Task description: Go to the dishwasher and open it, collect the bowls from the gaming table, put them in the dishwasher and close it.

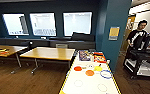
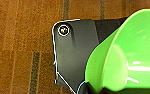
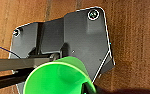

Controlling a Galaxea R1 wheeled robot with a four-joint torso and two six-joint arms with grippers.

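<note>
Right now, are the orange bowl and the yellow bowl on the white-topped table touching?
Apart. The head view shows the orange bowl and the yellow bowl with a strip of white gaming table top between them.

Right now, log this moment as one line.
location: at gaming table | on it: orange bowl, yellow bowl | wrist views: green bowl | person by cart

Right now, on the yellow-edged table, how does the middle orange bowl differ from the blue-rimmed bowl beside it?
Colour: the orange bowl is solid orange, while the blue-rimmed bowl looks pale inside a blue ring.
Size: the blue-rimmed bowl looks wider than the orange bowl.
Place: the orange bowl sits near the middle of the table, while the blue-rimmed bowl lies by the edge on the side of the person.
Both are round, rest on the white top and stand apart.
</note>
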